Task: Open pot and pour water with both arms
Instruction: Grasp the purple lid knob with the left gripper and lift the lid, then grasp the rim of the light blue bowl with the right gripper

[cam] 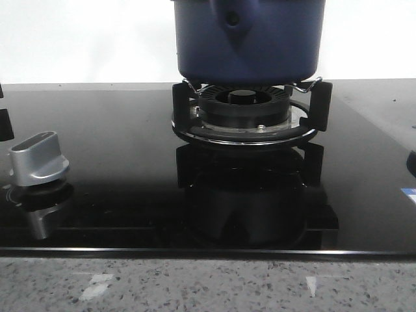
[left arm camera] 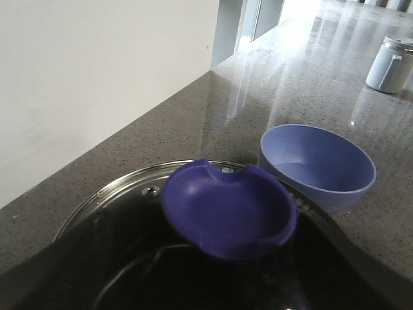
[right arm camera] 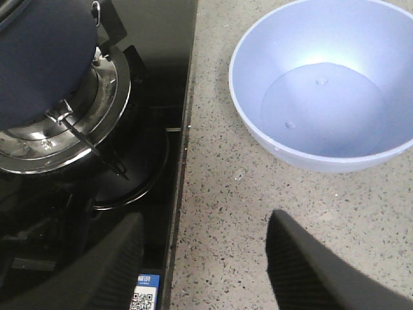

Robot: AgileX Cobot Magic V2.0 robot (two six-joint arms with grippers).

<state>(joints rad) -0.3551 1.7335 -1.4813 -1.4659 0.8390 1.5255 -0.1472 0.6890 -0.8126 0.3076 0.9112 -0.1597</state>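
The dark navy pot [cam: 247, 39] stands on the gas burner [cam: 244, 117]; its top is cut off in the front view, and its wall also shows in the right wrist view [right arm camera: 39, 58]. The left wrist view shows its glass lid with a steel rim [left arm camera: 122, 184] and a blue knob [left arm camera: 229, 206]. My left gripper [left arm camera: 210, 223] straddles the knob, with dark fingers [left arm camera: 39, 284] on either side; their tips blend into the dark glass. My right gripper [right arm camera: 205, 223] is open and empty above the counter beside the stove edge. A light blue bowl [right arm camera: 322, 84] sits just beyond it.
The bowl [left arm camera: 319, 165] sits on the speckled counter close beside the lid. A silver stove knob [cam: 39, 159] is on the black glass hob at the left. A grey-white cup [left arm camera: 390, 61] stands farther along the counter. A white wall runs behind.
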